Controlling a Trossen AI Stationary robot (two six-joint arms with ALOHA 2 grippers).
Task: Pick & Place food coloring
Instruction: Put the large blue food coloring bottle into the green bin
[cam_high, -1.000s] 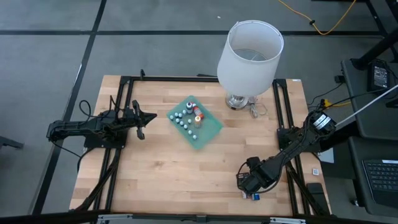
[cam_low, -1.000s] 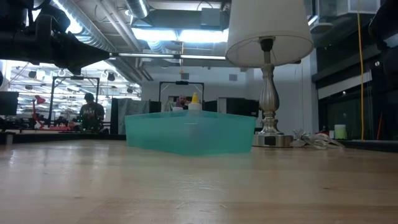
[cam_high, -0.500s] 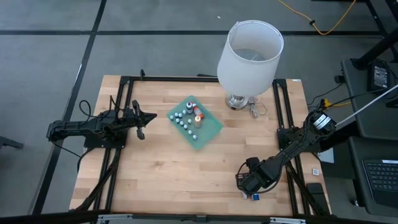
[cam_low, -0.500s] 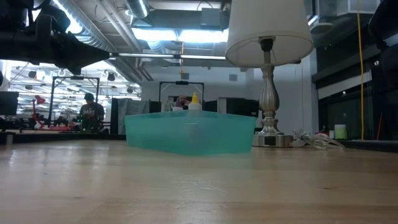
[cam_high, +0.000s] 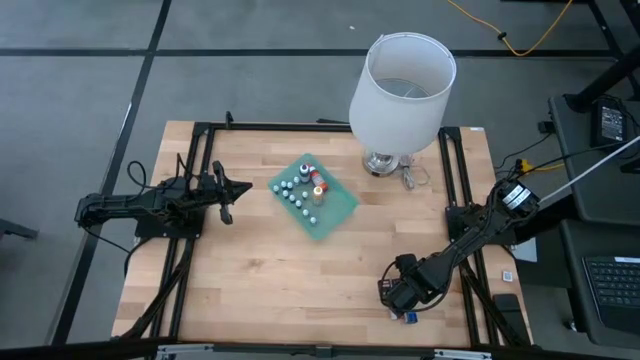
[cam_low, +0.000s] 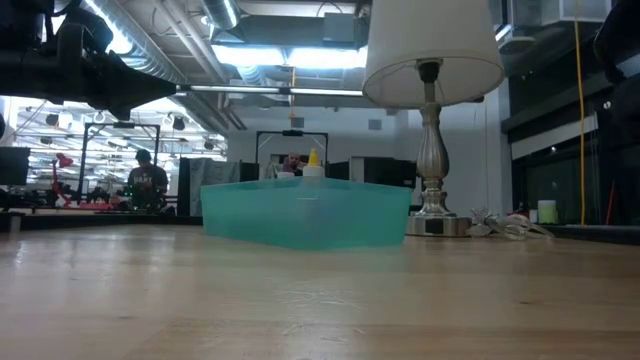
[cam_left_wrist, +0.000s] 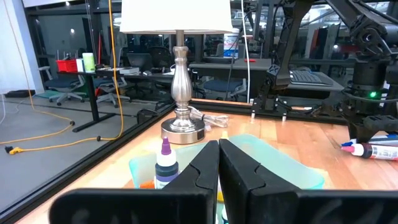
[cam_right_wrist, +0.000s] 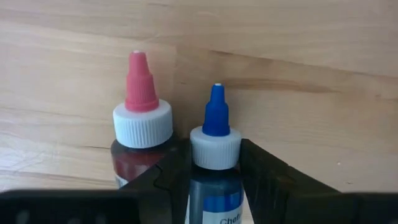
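Two food coloring bottles lie side by side on the wood near the table's near right corner: a blue one (cam_right_wrist: 215, 140) with a blue tip and a red one (cam_right_wrist: 142, 118) with a pink tip. My right gripper (cam_right_wrist: 215, 163) points down over them (cam_high: 403, 306), shut on the blue bottle. More small bottles (cam_high: 303, 188) stand in the green tray (cam_high: 340, 212) at the table's middle. My left gripper (cam_left_wrist: 219, 168) waits shut and level at the table's left (cam_high: 244, 187), touching nothing. My right gripper pinches the blue bottle between its two fingers at the white collar (cam_right_wrist: 215, 151) and the shoulder just below it. The fingers come from above, pointing down, and lie across the bottle. The bottle lies flat on the table, close beside the red bottle.
A white-shaded lamp (cam_high: 402, 85) stands at the table's far side on a silver base (cam_high: 380, 162), its cord (cam_high: 412, 176) coiled next to it. Black frame rails (cam_high: 450, 170) run along both sides of the table. Bare wood lies between the tray and the near edge.
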